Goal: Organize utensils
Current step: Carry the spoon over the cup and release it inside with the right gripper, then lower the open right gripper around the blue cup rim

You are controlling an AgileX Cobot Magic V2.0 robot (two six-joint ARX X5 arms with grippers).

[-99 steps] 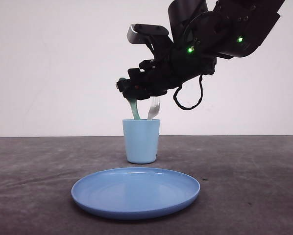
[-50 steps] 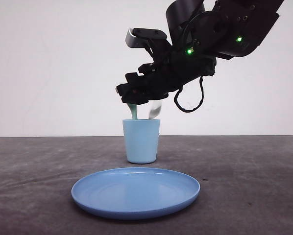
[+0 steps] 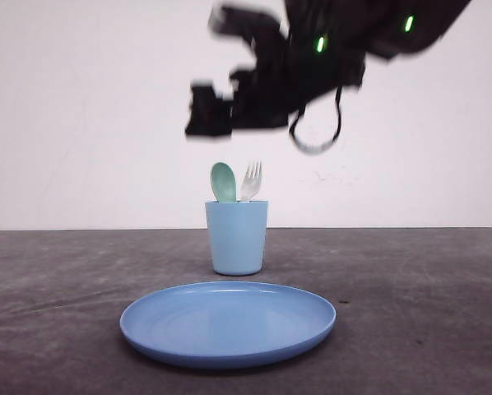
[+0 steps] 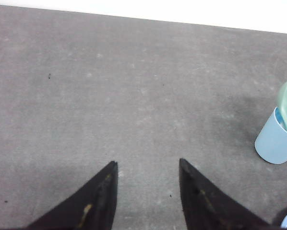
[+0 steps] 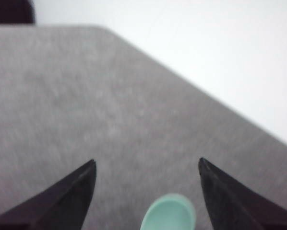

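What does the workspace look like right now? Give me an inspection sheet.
Surface: dark grey table, a few small specks.
Job's things: mint-green spoon and white fork stand heads-up in the light blue cup.
Clutter: blue plate in front of the cup, nothing on it.
Grippers: right gripper open, above the cup, motion-blurred; left gripper open over bare table.
Cables: black cable loop hangs under the right arm.
Surroundings: plain white wall.
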